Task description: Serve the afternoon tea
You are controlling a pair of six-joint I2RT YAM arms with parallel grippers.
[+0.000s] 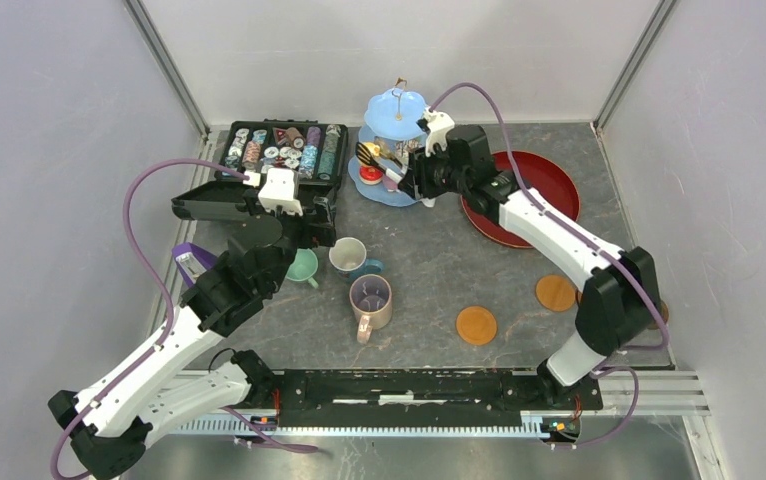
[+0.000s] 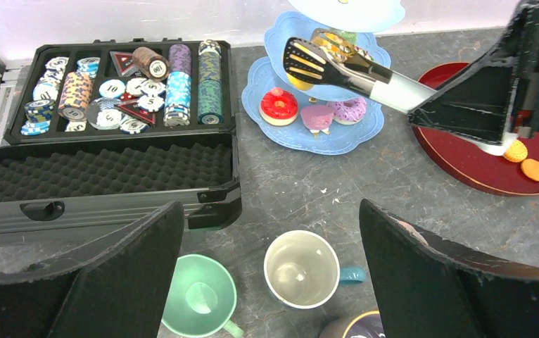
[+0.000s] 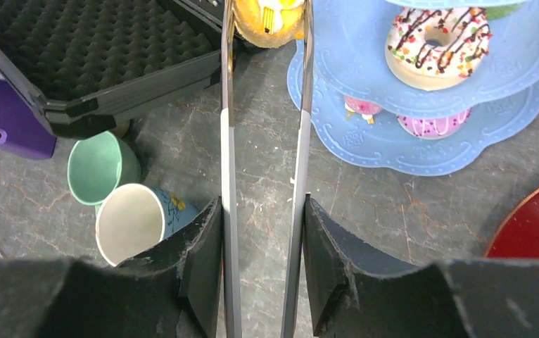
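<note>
Two blades of the tongs point(image 3: 300, 141) run straight up mid-frame in the right wrist view, clamped by the right gripper point(image 3: 263, 211); tong long axis = gripper axis. At the tips, top centre, a yellow pastry point(image 3: 267, 21) is pinched, just beside the left rim of the stand point(image 3: 421, 158). Can't tell if it rests on a tier. Next move prob. turns on carrying the tips rightward over a tier. Right arm is nearer. The left gripper point(image 2: 268, 208) hangs w/ jaws wide apart, nothing between them, above the mint mug point(image 2: 198, 296) at lower centre.
</note>
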